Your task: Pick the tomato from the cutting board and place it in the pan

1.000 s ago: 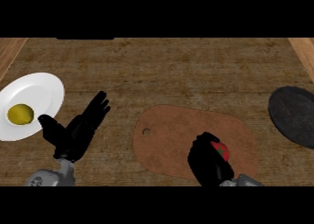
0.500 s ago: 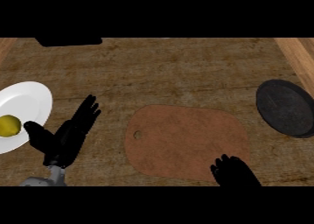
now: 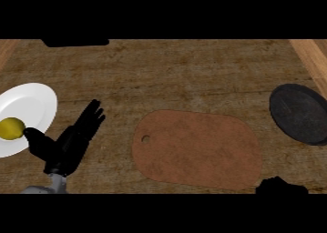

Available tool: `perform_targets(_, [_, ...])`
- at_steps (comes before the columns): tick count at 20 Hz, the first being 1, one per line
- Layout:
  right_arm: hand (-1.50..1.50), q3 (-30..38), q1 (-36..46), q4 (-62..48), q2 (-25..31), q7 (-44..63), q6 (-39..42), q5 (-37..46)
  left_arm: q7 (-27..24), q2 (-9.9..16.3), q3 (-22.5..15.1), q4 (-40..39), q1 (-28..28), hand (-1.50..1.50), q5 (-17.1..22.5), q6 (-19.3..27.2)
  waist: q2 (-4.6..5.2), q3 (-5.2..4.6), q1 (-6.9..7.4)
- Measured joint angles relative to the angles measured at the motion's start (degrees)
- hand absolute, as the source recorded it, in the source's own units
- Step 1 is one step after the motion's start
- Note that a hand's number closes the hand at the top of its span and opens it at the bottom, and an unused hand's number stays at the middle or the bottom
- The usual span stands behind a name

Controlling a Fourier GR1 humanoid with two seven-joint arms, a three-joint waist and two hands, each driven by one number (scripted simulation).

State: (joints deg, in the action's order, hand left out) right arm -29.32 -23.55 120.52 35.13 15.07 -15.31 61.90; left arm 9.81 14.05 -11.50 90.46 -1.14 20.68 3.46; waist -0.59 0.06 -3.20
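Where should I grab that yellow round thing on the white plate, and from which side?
Probably from above, closing on opposite sides of the round yellow fruit at its widest part. It is ball-shaped with no handle or stem showing, and it lies low inside the white plate, so a sideways approach would meet the rim. The open left hand is nearest.

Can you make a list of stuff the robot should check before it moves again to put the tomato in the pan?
1. Tomato in sight: not ok; none shows on the cutting board or elsewhere.
2. Right hand holding the tomato: cannot tell; only a dark bit shows at the lower edge.
3. Pan free to receive: ok; nothing lies in it.
4. Left hand out of the way: ok; open, resting beside the plate.
5. Yellow thing on the plate: ok, not in the path.
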Motion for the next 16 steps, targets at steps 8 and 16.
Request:
perform_targets(8, [1.5, 9.52, -8.74, 8.78, 1.86, -8.14, -8.81, -24.16, -0.06, -0.67, -0.65, -0.24, -0.39, 0.0, -0.83, -0.4, 0.31, 0.07, 1.42])
perform_targets(16, [1.5, 23.16, -3.45, -6.94, 2.1, -22.52, -7.6, -44.36, 1.5, -1.91, -1.34, 0.27, -1.35, 0.0, -1.84, -0.44, 0.54, 0.03, 2.89])
